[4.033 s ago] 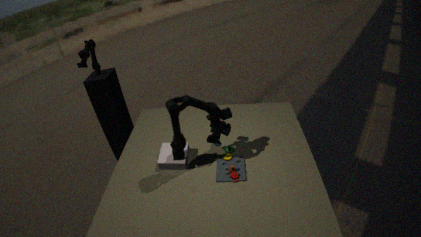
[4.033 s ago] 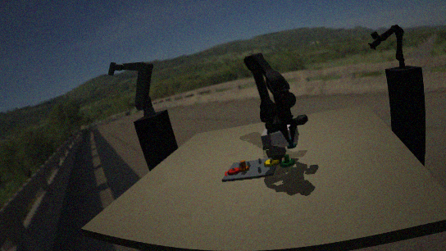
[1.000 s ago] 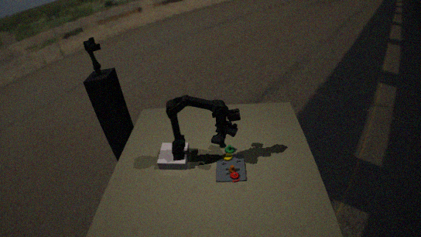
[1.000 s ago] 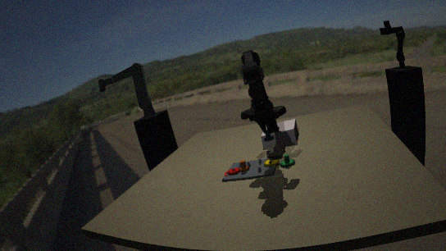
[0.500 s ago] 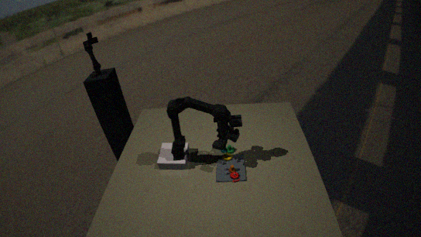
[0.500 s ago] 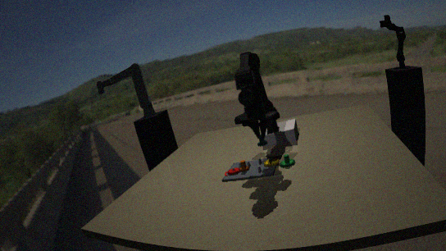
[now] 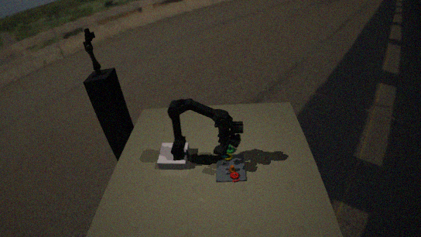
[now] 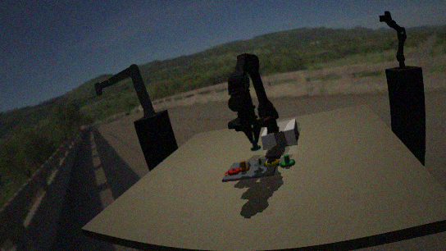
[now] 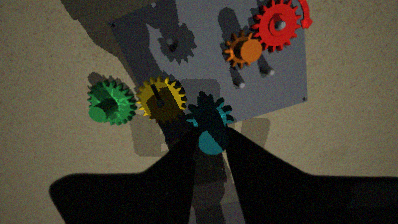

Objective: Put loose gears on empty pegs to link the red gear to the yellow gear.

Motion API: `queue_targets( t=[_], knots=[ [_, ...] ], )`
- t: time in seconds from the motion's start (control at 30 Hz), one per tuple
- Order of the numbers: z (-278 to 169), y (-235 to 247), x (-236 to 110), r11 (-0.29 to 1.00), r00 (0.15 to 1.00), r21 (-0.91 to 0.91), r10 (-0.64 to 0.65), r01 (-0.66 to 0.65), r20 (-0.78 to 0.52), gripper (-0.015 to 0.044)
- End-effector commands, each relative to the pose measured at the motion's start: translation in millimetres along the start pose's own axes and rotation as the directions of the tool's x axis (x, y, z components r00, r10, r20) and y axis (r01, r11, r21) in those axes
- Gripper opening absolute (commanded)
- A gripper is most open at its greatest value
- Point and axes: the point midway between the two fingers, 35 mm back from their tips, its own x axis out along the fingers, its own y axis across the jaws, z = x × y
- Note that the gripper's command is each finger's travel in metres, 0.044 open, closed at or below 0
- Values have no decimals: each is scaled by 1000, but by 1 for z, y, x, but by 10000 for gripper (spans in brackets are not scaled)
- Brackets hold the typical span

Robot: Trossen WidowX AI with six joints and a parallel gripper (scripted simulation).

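My gripper (image 8: 255, 142) (image 9: 211, 132) is shut on the knob of a teal gear (image 8: 255, 147) (image 9: 210, 117), held above the board near the yellow gear's side. The grey board (image 9: 287, 90) (image 7: 222, 178) carries the red gear (image 9: 272, 38) (image 7: 234, 176) (image 8: 234, 171) at one end and the yellow gear (image 9: 176, 95) (image 8: 271, 162) with its black stripe at the other. An orange gear (image 9: 233, 50) (image 8: 243, 166) sits beside the red one, teeth close together. Bare pegs (image 9: 242, 85) (image 9: 271, 72) (image 9: 171, 45) show. A green gear (image 9: 122, 102) (image 8: 287, 164) stands off the board, beside the yellow one.
The white block (image 7: 172, 166) (image 8: 291, 133) under the arm's base stands on the table (image 7: 186, 209). The red arrow (image 9: 307, 17) lies beside the red gear. Arm shadows darken part of the board. Two other arms stand on dark pillars (image 8: 156, 139) (image 8: 407, 111) beyond the table.
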Motion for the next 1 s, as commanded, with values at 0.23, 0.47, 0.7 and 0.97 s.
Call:
queue_targets(
  t=[0.23,0.47,0.7,0.97],
  knots=[
    [10,-20,10,1000,1000,-13,1,-1,2,0],
    [15,-35,16,1000,1000,-19,-3,3,4,0],
    [17,-42,18,1000,1000,-23,-4,4,4,0],
    [18,-42,17,1000,1000,-23,-4,4,4,0]
  ],
)
